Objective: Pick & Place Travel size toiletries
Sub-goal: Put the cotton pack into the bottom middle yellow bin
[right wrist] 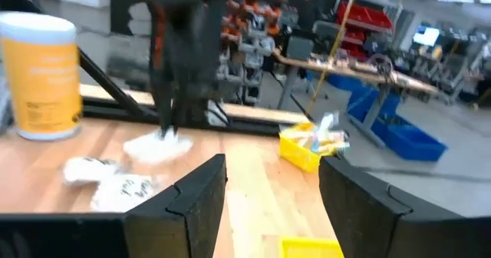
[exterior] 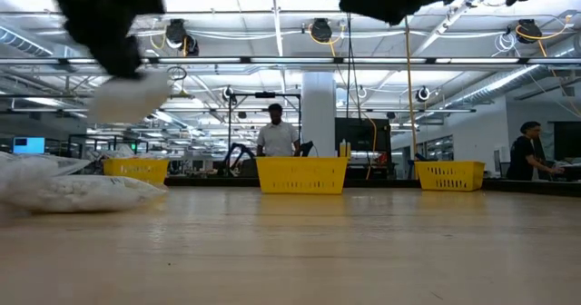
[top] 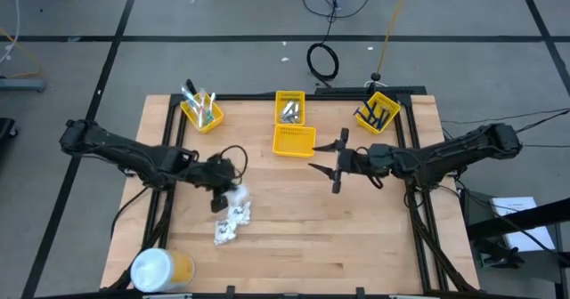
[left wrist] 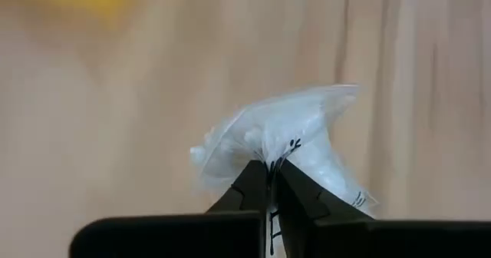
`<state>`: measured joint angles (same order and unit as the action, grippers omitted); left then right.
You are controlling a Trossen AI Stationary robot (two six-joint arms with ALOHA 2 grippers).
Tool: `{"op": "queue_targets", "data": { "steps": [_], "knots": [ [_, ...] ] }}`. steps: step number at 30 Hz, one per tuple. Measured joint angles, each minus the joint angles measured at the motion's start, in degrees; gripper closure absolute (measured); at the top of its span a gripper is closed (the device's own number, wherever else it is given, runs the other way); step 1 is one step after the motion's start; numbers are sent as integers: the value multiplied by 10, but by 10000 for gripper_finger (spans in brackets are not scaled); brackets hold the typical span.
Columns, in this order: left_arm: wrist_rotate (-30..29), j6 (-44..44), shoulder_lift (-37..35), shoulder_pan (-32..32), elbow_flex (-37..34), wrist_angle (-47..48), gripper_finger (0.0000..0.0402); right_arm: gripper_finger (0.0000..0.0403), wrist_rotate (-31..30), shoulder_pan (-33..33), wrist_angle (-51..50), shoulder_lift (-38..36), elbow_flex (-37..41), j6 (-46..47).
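On the wooden bench (top: 294, 237), the left claw (top: 222, 198) is clenched on a white crinkly packet (left wrist: 288, 139), lifted just above the pile of packets (top: 232, 223) at left-centre. Four yellow bins (top: 293, 140) sit behind. Right of centre, the right claw (top: 331, 168) hovers released, holding nothing.

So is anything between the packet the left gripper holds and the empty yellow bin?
Nothing visible. The left gripper is shut on the white packet, and bare table separates it from the empty bin.
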<state>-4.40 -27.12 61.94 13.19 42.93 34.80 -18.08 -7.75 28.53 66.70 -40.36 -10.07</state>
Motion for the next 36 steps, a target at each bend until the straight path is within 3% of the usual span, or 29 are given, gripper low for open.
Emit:
{"op": "queue_targets", "data": {
  "steps": [5,8,11,18,27,32,36],
  "knots": [
    [-139,211,0,-1,53,-114,393,206,3,28,65,52,0,5],
    [-173,343,0,-6,54,-211,398,206,6,45,138,101,-5,29],
    [-179,421,0,-23,54,-263,392,204,46,63,173,144,-15,47],
    [-174,454,40,-81,54,-308,396,180,136,84,184,235,-84,78],
    [-178,478,106,-111,53,-346,396,165,109,82,180,298,-132,48],
    [-173,498,108,-110,53,-378,384,196,49,83,174,297,-135,27],
    [-170,480,109,-105,53,-406,383,247,46,83,170,293,-135,26]
  ]
}}
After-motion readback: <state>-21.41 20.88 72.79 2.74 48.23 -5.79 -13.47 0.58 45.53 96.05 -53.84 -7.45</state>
